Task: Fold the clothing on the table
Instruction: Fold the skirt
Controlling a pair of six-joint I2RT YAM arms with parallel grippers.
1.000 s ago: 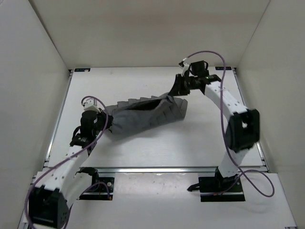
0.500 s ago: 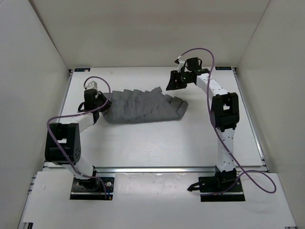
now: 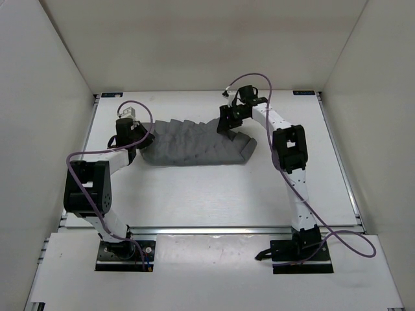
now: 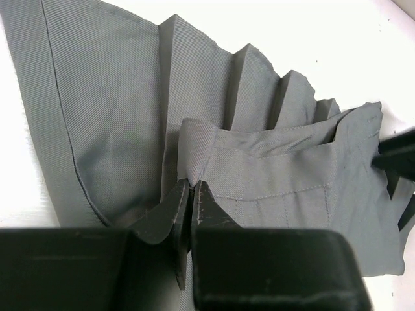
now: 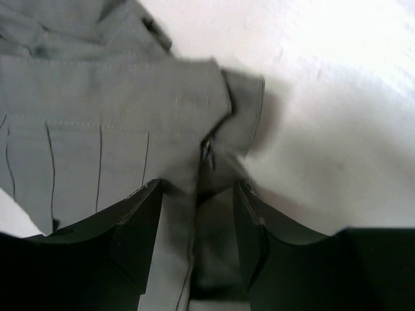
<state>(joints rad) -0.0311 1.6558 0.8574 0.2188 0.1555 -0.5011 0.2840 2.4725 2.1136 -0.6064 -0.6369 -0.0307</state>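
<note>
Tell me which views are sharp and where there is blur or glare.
Top external: sharp and evenly lit, only a faint shadow beside the clothing. Left wrist: the fabric weave is crisp, but the table is washed out to plain white. Right wrist: softer overall, the right gripper dark and blurred, glare on the table.

top cam high, looks down on whole table (image 3: 214, 194); wrist cams close, share clothing (image 4: 130, 116).

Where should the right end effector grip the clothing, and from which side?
Stitched band corner of the clothing at its right end, from above: the open right end effector hangs astride it; that edge is folded up off the table.
</note>
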